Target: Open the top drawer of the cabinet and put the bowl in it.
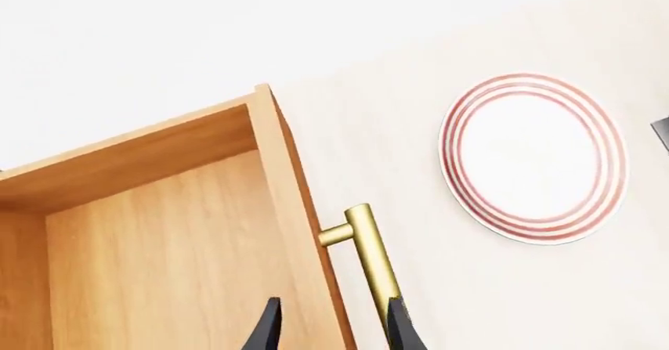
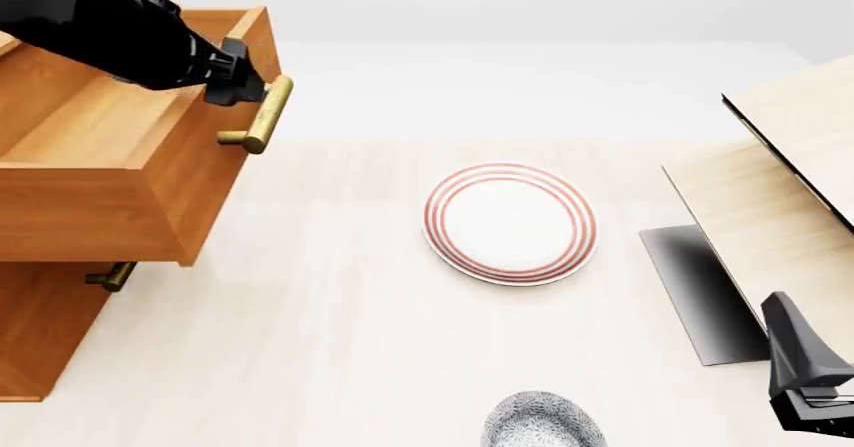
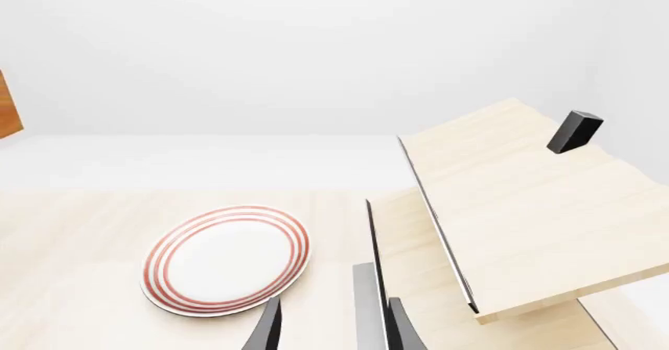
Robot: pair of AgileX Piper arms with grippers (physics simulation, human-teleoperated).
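Note:
The top drawer [image 2: 94,192] of the orange-brown cabinet [image 2: 40,347] stands pulled out, its inside [image 1: 157,256] bare. My left gripper [image 2: 240,82] is at the drawer's brass bar handle [image 2: 267,112]. In the left wrist view the left gripper [image 1: 334,330] is open, its fingers straddling the drawer front, one finger [image 1: 403,326] against the handle [image 1: 371,256]. The grey-speckled bowl [image 2: 541,422] sits at the near table edge, partly cut off. My right gripper [image 2: 787,317] hovers open at the near right, holding nothing; the right wrist view of the right gripper [image 3: 329,326] shows no bowl.
A flat white plate with red rings [image 2: 510,222] lies mid-table behind the bowl. A pale light-wood box [image 2: 787,167] with a tilted lid stands at the right, a dark panel [image 2: 687,287] at its foot. A lower drawer's handle [image 2: 114,275] shows under the open drawer.

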